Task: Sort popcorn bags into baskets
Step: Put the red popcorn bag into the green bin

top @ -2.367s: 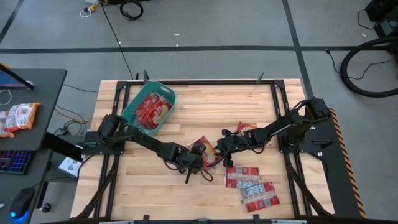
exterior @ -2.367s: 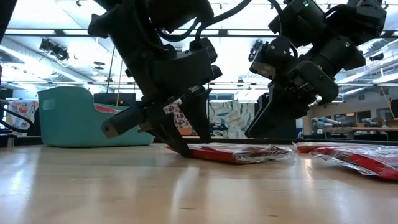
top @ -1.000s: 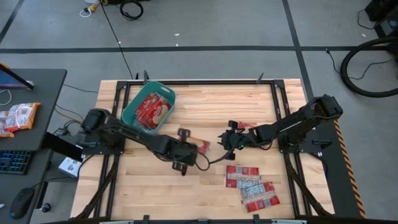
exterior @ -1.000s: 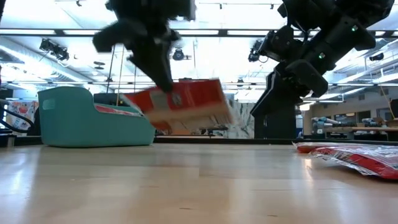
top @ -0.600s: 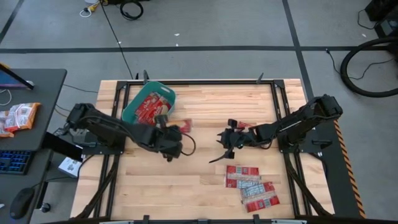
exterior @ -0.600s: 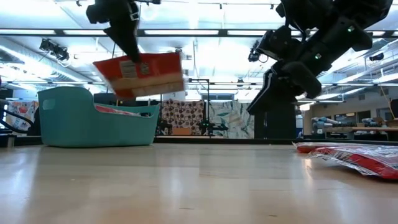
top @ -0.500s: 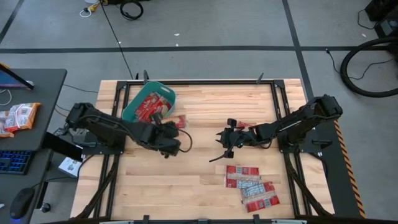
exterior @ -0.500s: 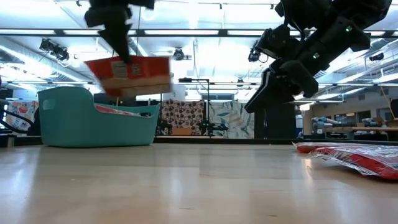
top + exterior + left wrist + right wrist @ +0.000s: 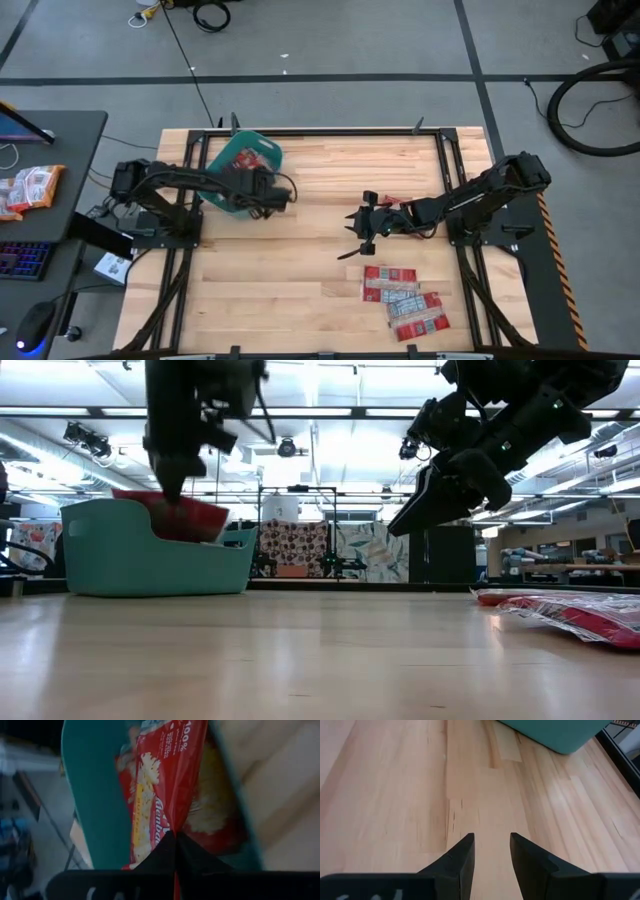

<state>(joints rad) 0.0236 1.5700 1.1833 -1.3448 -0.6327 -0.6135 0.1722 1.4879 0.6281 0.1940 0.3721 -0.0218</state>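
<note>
Left tool [image 9: 175,837] pinched on a popcorn bag [image 9: 162,790] over the teal basket [image 9: 92,795]; right tool [image 9: 491,851] narrowly parted, empty.

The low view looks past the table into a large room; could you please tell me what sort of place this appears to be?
Probably a robotics lab or workshop. Strip lights run across an open industrial ceiling, a metal-framed rig stands behind the wooden table, and the high view shows a taped concrete floor with loose cables.

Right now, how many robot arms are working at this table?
2. The left gripper holds a popcorn bag over the teal tub; the right gripper hovers open above the table.
</note>
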